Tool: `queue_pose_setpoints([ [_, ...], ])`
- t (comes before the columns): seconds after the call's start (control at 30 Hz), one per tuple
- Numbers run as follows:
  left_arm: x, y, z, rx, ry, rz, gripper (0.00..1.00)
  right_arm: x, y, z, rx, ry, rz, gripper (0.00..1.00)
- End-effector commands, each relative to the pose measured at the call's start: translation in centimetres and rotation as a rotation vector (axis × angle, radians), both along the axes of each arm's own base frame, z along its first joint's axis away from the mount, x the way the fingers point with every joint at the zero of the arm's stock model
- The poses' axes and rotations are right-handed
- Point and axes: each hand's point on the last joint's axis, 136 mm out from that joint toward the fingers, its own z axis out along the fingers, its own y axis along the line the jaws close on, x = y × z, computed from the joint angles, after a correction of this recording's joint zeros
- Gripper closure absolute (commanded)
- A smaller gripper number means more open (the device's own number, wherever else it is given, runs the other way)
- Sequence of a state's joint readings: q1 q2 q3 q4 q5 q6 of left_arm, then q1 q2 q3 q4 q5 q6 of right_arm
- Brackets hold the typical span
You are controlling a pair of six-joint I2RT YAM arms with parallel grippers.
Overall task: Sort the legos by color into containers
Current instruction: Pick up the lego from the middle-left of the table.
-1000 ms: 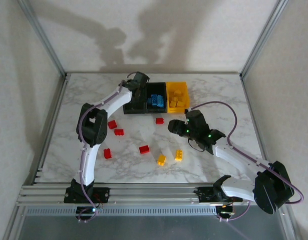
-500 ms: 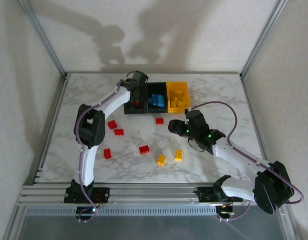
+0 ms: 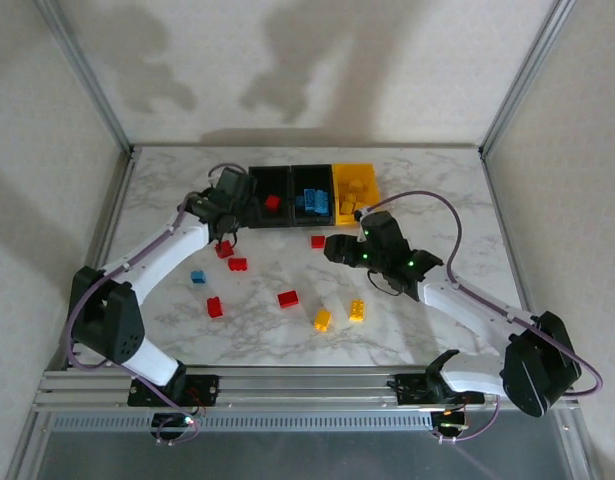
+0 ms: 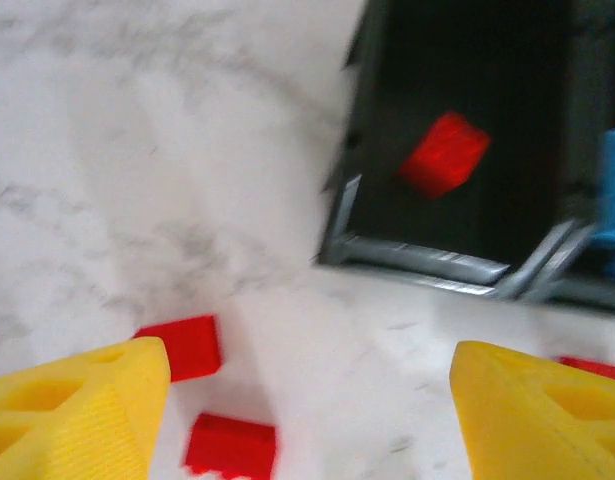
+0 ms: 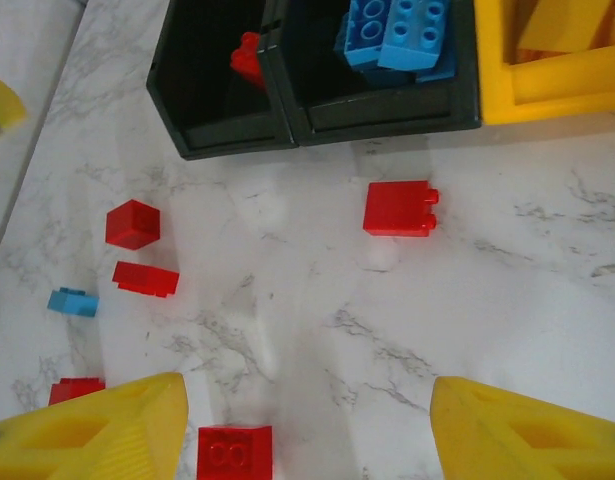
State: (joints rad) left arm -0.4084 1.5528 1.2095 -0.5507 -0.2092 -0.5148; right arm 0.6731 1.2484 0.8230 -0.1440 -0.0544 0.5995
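Underneath everything: the bench (image 3: 437, 200), white marble with grey veins, railed in metal along the near edge.

Next in size, the two arms. Left arm (image 3: 157, 255): stretches from the near left corner toward the far middle and ends just short of the bins. Left jaws: spread wide, with yellow fingertips (image 4: 77, 400) at both lower corners of the wrist view. Nothing but marble and a red brick in view between them. Hang over a pair of red bricks (image 4: 182, 345) lying near each other.

Right arm (image 3: 467, 300): bends in from the near right corner toward the centre. Right jaws: also wide apart and empty, fingertips (image 5: 97, 430) framing open marble. Hover close to a lone red brick (image 5: 399, 208) just in front of the bins.

Then the containers (image 3: 291, 195), three bins joined in a row at the far middle of the bench. In the left black bin (image 5: 227, 145): a single red piece (image 5: 249, 58). In the middle black bin (image 5: 387, 115): a heap of blue bricks (image 5: 397, 35). In the yellow bin (image 5: 547, 95): yellow pieces (image 3: 352, 205), too small to count.

Smallest, the loose legos on the marble. Five red in all, spread across the left and centre. One small blue brick (image 3: 198, 277) on the left, beside the left arm. Two yellow bricks (image 3: 322, 320), near each other toward the near middle.
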Motion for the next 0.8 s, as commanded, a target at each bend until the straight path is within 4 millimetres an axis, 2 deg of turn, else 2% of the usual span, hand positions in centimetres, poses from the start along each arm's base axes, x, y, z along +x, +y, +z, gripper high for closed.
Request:
queue_pose_setpoints([
  [0.0,-1.3,3.2,-2.4,0.034,0.027,0.110,0.19,0.3,1.5,1.3,0.013,-0.036,0.048,0.34],
  [0.17,-2.4,4.7,-5.8,0.027,0.065,0.167,0.14,0.2,1.2,1.0,0.008,-0.028,0.035,0.34],
  [0.3,-2.4,4.4,-8.2,0.003,0.103,0.163,0.13,0.1,0.8,0.7,0.008,-0.020,0.015,0.34],
  [0.43,-1.9,4.1,-9.5,-0.006,0.122,0.160,0.12,0.1,0.6,0.5,0.001,-0.016,0.005,0.35],
  [0.67,-1.5,5.1,-12.2,0.019,0.171,0.190,0.17,0.1,0.4,0.5,-0.002,-0.016,-0.004,0.35],
  [0.77,-1.4,5.1,-13.1,0.024,0.189,0.188,0.23,0.1,0.3,0.3,-0.004,-0.014,-0.009,0.35],
])
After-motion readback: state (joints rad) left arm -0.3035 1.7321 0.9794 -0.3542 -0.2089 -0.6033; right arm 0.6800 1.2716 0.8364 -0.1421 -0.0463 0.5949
